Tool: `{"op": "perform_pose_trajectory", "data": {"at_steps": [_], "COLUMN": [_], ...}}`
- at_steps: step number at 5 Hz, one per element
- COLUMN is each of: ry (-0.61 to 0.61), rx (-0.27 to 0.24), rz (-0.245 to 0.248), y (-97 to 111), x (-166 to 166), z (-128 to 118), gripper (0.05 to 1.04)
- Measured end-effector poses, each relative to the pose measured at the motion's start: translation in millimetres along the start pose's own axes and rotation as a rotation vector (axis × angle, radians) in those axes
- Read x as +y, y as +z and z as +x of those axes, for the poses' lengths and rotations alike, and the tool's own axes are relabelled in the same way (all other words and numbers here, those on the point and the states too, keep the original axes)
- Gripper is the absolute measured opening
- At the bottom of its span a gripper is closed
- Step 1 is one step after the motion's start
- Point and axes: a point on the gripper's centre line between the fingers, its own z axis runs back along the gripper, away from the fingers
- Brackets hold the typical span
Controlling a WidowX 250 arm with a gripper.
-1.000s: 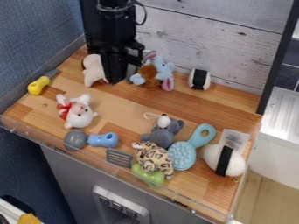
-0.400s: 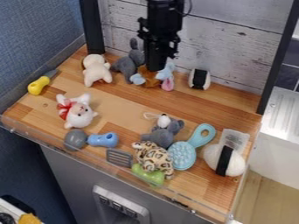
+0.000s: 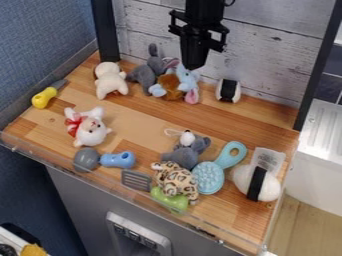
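My gripper (image 3: pixel 194 66) hangs at the upper middle of the view, in front of the white plank wall. Its tip is just above the blue plush toy with pink ears (image 3: pixel 187 77); whether it touches it I cannot tell. Against that toy sits a brown plush (image 3: pixel 171 87), and a grey plush rabbit (image 3: pixel 143 74) leans just left of them. Farther left lies a cream plush (image 3: pixel 109 80). A small white roll with a black band (image 3: pixel 228 90) stands right of the gripper, near the wall.
Nearer the front lie a white plush with red scarf (image 3: pixel 87 127), blue-grey toy (image 3: pixel 117 160), grey mouse (image 3: pixel 188 150), leopard plush (image 3: pixel 175 178), teal brush (image 3: pixel 209 177) and larger white roll (image 3: pixel 257 183). A yellow-handled tool (image 3: pixel 45 97) is at left. Clear edging (image 3: pixel 120 187) lines the front.
The arm has moved right and somewhat up, from beside the cream plush, past the brown plush, to above the blue one. The grey rabbit came into view; the toys look unmoved.
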Motion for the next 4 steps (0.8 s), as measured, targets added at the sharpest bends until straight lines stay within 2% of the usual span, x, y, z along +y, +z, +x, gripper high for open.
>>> {"op": "perform_pose_trajectory", "data": {"at_steps": [1,2,3,4], "ry": [0.136,0.209,0.178,0.087], "rx": [0.002,-0.012,-0.018,-0.019], "rz": [-0.009,-0.008,-0.001,0.003], "y": [-1,-5,-19,-39], "x": [1,7,12,16], "z": [4,6,7,8], "gripper": [0.097,0.261,0.54,0.845]}}
